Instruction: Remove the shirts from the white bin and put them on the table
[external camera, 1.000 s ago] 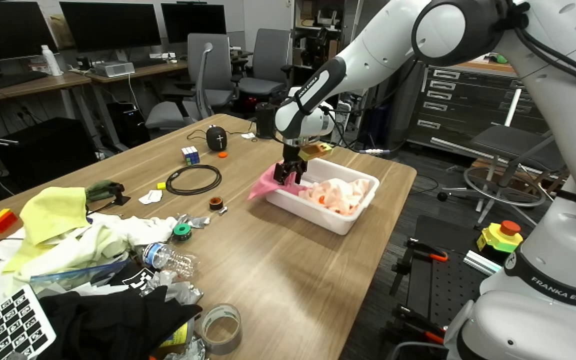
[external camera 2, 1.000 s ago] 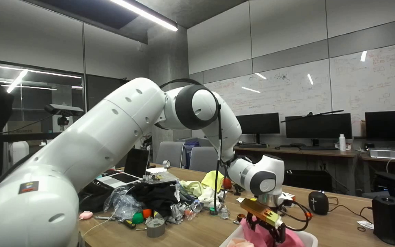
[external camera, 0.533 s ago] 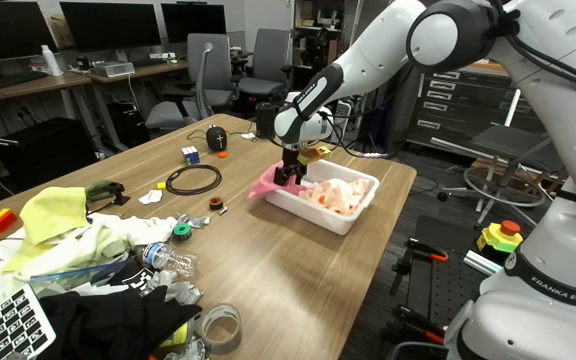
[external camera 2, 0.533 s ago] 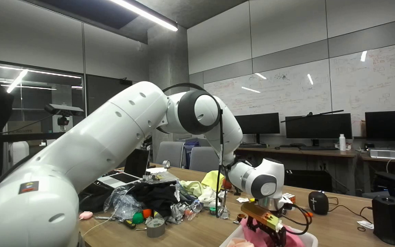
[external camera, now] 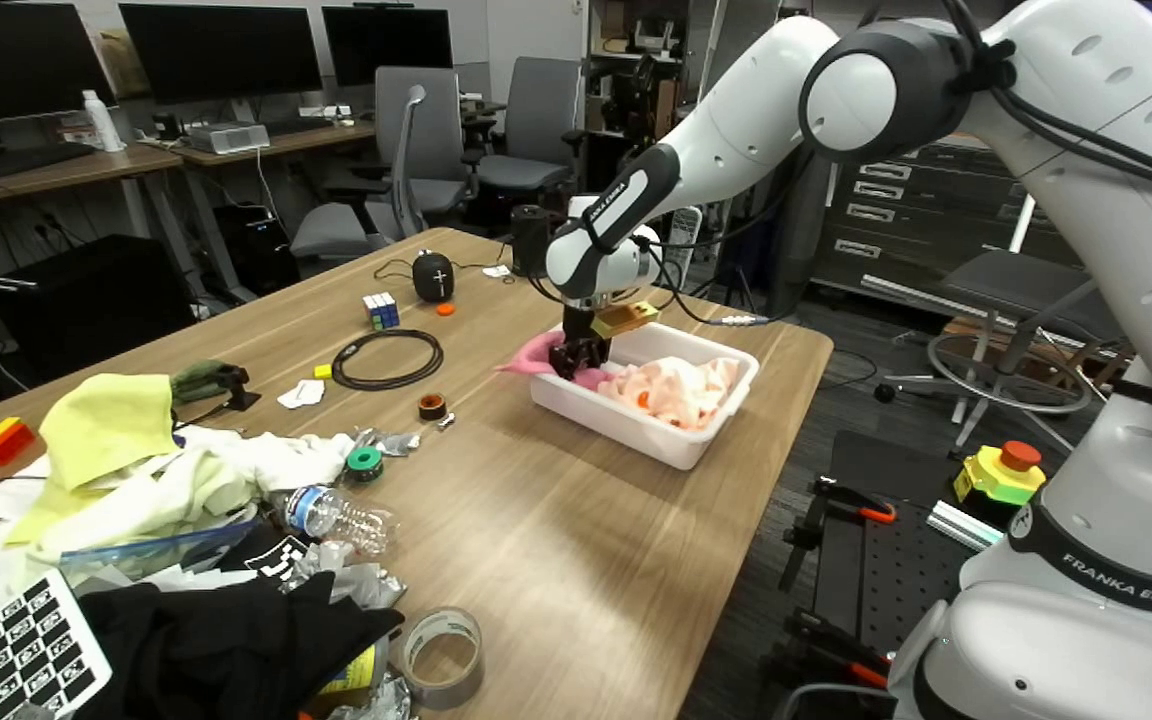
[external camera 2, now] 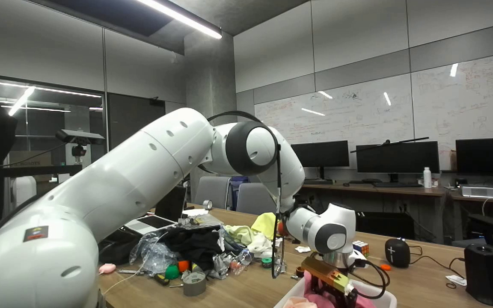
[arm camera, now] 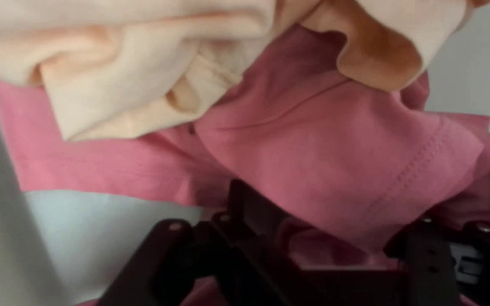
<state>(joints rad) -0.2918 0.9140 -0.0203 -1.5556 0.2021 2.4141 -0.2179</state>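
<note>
the white robot arm (external camera: 1126, 235) bears the words "franka emika" on a black band (external camera: 1101, 570) around its base (external camera: 1056, 645), and again, smaller, near the wrist (external camera: 604, 262). red handwriting (external camera 2: 482, 79) on a wide whiteboard (external camera 2: 357, 124), and the print on the blue label (external camera: 309, 509) of a clear plastic bottle (external camera: 361, 527), are too small to read. a white rectangular plastic bin (external camera: 616, 422) sits on the brown wood-grain tabletop (external camera: 546, 560). the black end effector (arm camera: 322, 231) reaches down into one end of it, its fingers (arm camera: 255, 210) spread apart, with fabric of the pink cloth shirt (arm camera: 313, 144) between them. that shirt lies partly in the bin, partly over its rim. a pale peach cloth shirt (external camera: 674, 390) lies in the bin too, partly over the pink one, near the fingers
</note>
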